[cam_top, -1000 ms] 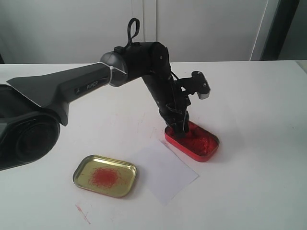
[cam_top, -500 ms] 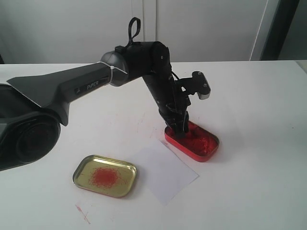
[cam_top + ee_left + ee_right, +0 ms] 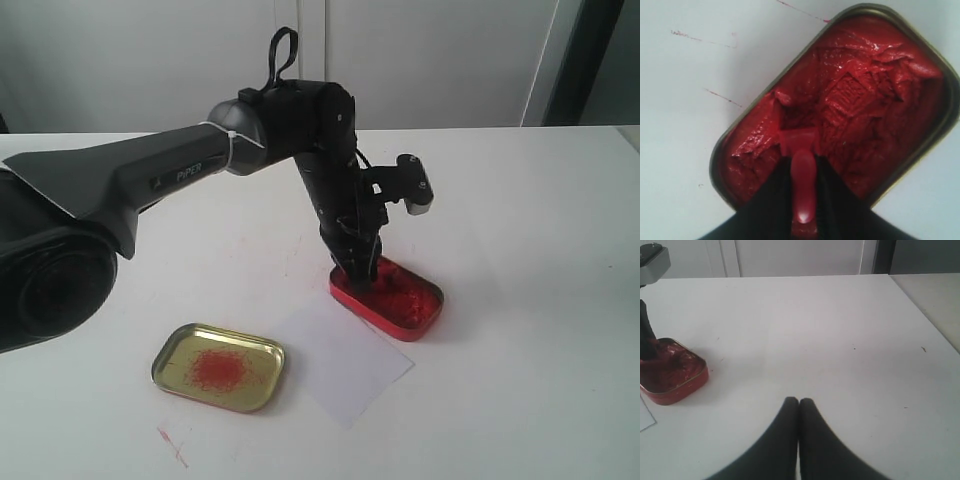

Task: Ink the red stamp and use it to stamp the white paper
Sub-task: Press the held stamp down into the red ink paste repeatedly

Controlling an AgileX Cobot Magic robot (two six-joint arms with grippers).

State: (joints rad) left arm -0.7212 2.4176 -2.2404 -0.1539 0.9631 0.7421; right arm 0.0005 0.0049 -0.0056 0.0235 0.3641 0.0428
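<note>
**Stamp pressed into the ink paste**

The red stamp (image 3: pixel 801 167) stands base-down in the red paste at one end of the rectangular ink tin (image 3: pixel 376 313), its knob handle pinched between the narrow-set fingers of the left end effector (image 3: pixel 360 268). The white paper (image 3: pixel 345 365) lies flat on the desk (image 3: pixel 840 330) just beside the tin, between it and the gold lid (image 3: pixel 257 350) with its red smudge. The right end effector (image 3: pixel 799 403) hangs over bare desk, well apart from the tin, fingers pressed together and holding nothing.
</note>
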